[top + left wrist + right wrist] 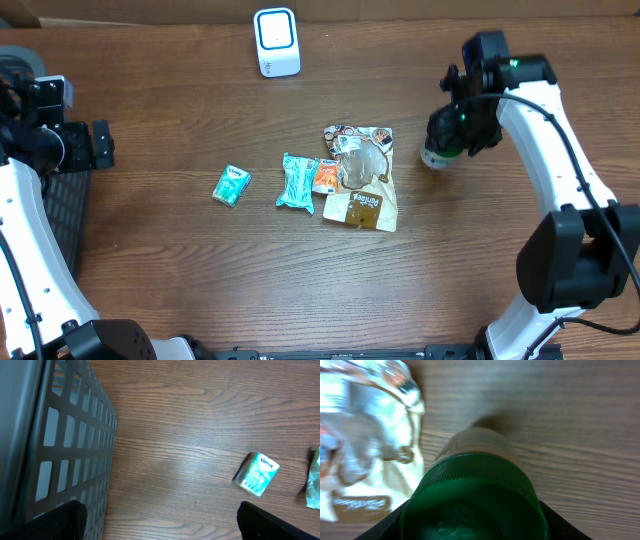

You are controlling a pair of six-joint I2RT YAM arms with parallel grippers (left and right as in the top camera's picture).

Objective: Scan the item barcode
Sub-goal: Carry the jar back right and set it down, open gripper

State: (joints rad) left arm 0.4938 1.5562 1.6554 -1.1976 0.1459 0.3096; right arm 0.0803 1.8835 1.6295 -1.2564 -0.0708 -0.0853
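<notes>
The right pincer (pixel 475 522) sits straight down over the bottle (pixel 434 157). Its two dark fingers stand against opposite sides of the green cap (pixel 475 485) at a middling width, which reads as a grip on the cap. The bottle is held upright just above the worktop (pixel 180 260), so its long axis runs up into the wrist, and only the cap and a pale shoulder show from the wrist camera. No label or barcode can be made out there.

Just beside the bottle, on its left, lies the crumpled foil pouch (pixel 362 178). It is close to the base but apart from it as far as the overhead view tells. Beyond the pouch come a small orange packet (pixel 326 176), a teal packet (pixel 297 181) and, set apart, a tissue pack (pixel 232 185).

The white scanner (pixel 277 41) stands at the far edge of the worktop, away from the robot and well to the left of the bottle. The next move probably calls for setting the bottle down on the worktop and letting go of it.

The right arm is clearly the nearer one, reaching out from its base with the wrist bent downward. The left pincer (pixel 165 522) hangs wide open and empty at the far left, beside the grey basket (pixel 75 435), well apart from everything else.
</notes>
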